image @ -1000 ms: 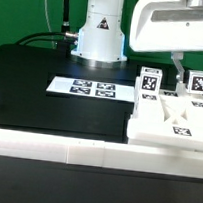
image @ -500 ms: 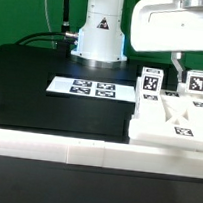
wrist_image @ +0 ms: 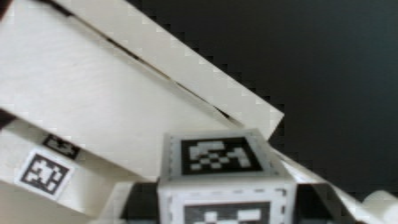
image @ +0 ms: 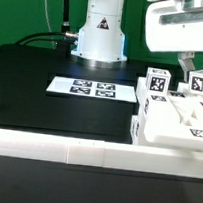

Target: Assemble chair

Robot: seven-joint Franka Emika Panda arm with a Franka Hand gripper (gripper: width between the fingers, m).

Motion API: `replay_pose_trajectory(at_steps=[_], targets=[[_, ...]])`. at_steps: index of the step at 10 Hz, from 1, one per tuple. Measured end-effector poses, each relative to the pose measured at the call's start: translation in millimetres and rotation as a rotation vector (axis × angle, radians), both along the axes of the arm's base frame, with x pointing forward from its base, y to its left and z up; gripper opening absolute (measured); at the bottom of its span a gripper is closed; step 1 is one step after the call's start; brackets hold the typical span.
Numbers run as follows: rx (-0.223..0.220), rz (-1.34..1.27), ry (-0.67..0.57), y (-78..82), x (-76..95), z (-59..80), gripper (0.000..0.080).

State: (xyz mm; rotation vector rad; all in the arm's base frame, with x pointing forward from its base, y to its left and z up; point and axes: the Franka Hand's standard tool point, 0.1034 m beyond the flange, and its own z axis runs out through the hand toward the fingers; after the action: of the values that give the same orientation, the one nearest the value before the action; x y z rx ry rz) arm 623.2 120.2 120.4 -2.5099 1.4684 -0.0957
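A Franka arm's fingers [image: 183, 69] stand about half open above the partly built chair [image: 173, 118], and they most likely grip a part. The white, tag-marked assembly sits at about four o'clock on the black desk [image: 42, 69], with the marker board [image: 89, 88] beside it toward nine o'clock.
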Motion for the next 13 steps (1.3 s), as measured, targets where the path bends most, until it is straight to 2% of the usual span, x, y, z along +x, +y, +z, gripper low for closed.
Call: replay_pose_trajectory(at_steps=[2,3,4,5,8,11,12,13], targets=[[-0.012,0.064,-0.010,-0.3,-0.1,0.0,0.0285],[-0.018,0.095,-0.016,-1.6,1.1,1.1,0.0496],[-0.025,0.130,-0.022,-2.3,1.4,1.3,0.0496],[-0.054,0.241,-0.039,-0.7,1.4,1.6,0.0623],[-0.106,0.507,-0.083,7.9,2.5,4.3,0.0648],[-0.149,0.740,-0.119,5.3,2.4,3.2,0.0649],[-0.204,0.900,-0.131,4.3,2.3,2.2,0.0649],[-0.234,1.006,-0.140,2.7,2.5,1.5,0.0649]])
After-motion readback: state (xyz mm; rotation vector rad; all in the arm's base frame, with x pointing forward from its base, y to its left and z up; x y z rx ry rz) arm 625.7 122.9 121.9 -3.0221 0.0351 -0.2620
